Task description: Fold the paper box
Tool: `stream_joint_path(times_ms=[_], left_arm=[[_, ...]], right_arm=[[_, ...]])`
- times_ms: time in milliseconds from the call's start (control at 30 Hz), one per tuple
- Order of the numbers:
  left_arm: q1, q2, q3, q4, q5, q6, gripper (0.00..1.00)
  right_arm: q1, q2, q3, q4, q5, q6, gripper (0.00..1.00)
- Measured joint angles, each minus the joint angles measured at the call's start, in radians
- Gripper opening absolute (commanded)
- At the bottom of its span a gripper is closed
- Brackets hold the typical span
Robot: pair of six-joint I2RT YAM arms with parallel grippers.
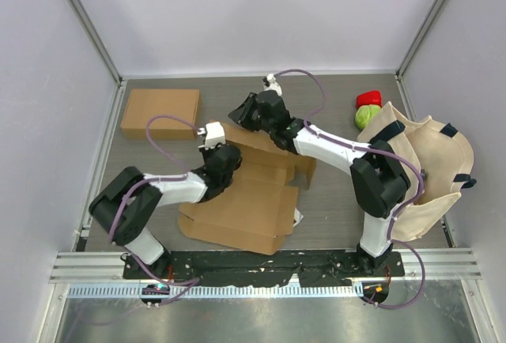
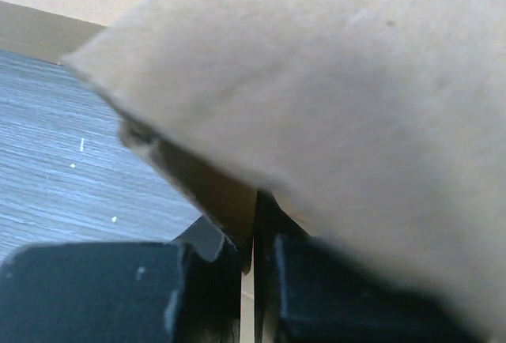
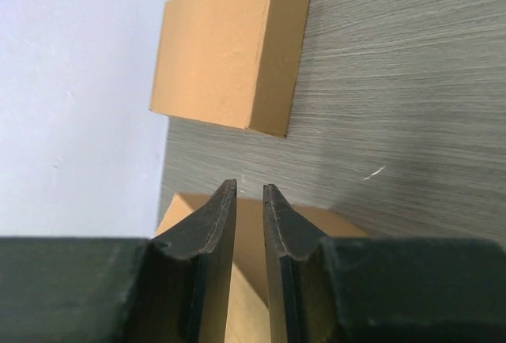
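Left gripper (image 2: 254, 240) pinched tight on flap (image 2: 316, 106) of paper box (image 1: 245, 209); grip of right gripper (image 3: 249, 201) unclear. Mid-fold: next, open both grippers.

I see the paper box (image 1: 245, 212) as matt brown cardboard, faintly grainy up close. The closed carton (image 1: 160, 112) looks smoother, same dull finish. My table (image 1: 332, 201) reads as grey wood-grain laminate, the tote bag (image 1: 435, 161) soft cream cloth, the right gripper (image 3: 250, 193) matt black plastic.
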State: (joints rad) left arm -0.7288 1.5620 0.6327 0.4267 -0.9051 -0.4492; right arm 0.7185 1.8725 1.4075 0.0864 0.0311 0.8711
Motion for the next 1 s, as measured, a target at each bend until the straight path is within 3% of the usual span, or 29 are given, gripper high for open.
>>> stream_joint_path(times_ms=[133, 267, 300, 333, 400, 433, 533, 633, 800, 1000], left_arm=[[-0.015, 0.114, 0.121, -0.072, -0.115, -0.104, 0.0], [-0.018, 0.101, 0.075, -0.004, -0.119, -0.111, 0.02], [-0.017, 0.088, 0.063, 0.004, -0.11, -0.108, 0.09], [-0.016, 0.066, 0.047, 0.006, -0.092, -0.1, 0.27], [-0.015, 0.016, 0.013, -0.013, -0.055, -0.088, 0.44], [-0.012, -0.013, -0.006, -0.024, -0.039, -0.087, 0.55], [-0.002, -0.117, -0.066, -0.066, 0.011, -0.097, 0.69], [0.002, -0.239, -0.096, -0.141, 0.048, -0.12, 0.75], [0.003, -0.469, -0.111, -0.296, 0.122, -0.169, 0.71], [0.003, -0.811, -0.179, -0.372, 0.329, -0.179, 0.51]], right_arm=[[-0.004, -0.032, -0.09, 0.12, 0.032, 0.116, 0.25], [-0.006, -0.032, -0.098, 0.144, 0.018, 0.151, 0.27], [-0.006, -0.032, -0.093, 0.137, 0.011, 0.148, 0.28], [-0.007, -0.029, -0.074, 0.107, -0.002, 0.131, 0.32], [-0.017, -0.021, -0.032, 0.041, -0.024, 0.084, 0.36], [-0.026, -0.02, -0.011, 0.01, -0.038, 0.059, 0.44], [-0.066, -0.02, 0.09, -0.157, -0.086, -0.086, 0.58], [-0.13, -0.03, 0.195, -0.314, -0.082, -0.239, 0.66], [-0.242, -0.214, 0.139, -0.474, -0.023, -0.398, 0.68], [-0.28, -0.677, -0.246, -0.543, 0.082, -0.447, 0.61]])
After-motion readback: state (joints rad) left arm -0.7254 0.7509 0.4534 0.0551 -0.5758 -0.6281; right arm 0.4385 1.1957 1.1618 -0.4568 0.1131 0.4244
